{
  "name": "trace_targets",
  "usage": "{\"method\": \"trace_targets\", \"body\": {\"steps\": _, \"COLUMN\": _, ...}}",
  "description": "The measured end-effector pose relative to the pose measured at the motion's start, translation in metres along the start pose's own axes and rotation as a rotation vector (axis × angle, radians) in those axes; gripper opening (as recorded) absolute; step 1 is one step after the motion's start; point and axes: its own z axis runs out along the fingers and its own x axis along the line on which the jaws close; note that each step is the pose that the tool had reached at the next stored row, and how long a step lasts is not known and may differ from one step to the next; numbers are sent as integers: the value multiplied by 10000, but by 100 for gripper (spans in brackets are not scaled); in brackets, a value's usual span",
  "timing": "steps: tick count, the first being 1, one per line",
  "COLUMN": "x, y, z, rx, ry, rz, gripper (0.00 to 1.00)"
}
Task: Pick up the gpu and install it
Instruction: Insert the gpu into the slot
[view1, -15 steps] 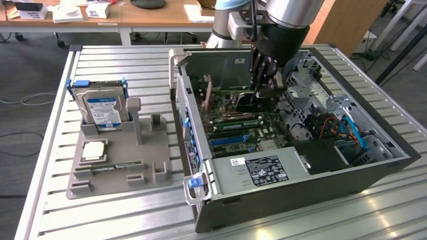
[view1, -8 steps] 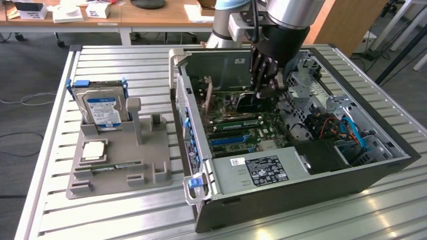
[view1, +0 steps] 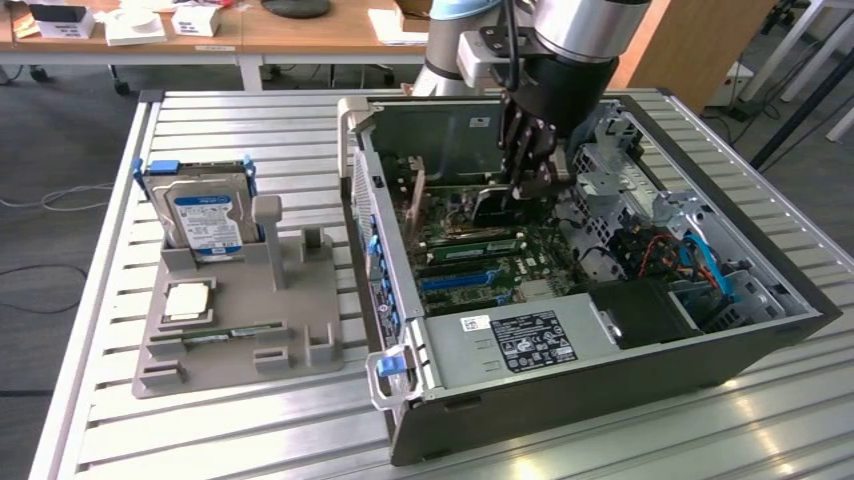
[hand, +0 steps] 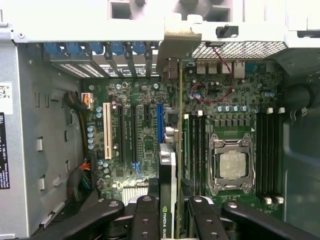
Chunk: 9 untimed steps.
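Note:
The gpu (hand: 170, 165) stands on edge inside the open computer case (view1: 601, 390). It is a thin card with a dark cooler and a green edge. Its metal end bracket (hand: 175, 42) reaches the rear slot openings, and it runs just beside the blue slot (hand: 160, 122) of the motherboard (hand: 140, 100). My gripper (hand: 172, 212) is shut on the card's near end, with a black finger (hand: 145, 220) on each side. In the exterior view the gripper (view1: 527, 185) reaches down into the case, with the gpu (view1: 481, 205) below it. Whether the card sits fully in its slot I cannot tell.
The CPU socket (hand: 232, 165) and memory slots (hand: 267, 150) lie right beside the card. The power supply (view1: 527, 340) fills the case's near end. On the slatted table (view1: 200, 440), at the exterior view's left, a grey holder (view1: 240, 340) carries a hard drive (view1: 207, 215) and a memory strip (view1: 220, 335).

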Motion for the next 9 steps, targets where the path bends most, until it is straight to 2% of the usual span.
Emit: {"method": "trace_targets", "body": {"steps": 9, "x": 16, "y": -1, "z": 76, "rx": -16, "ry": 2, "rz": -286, "gripper": 27}}
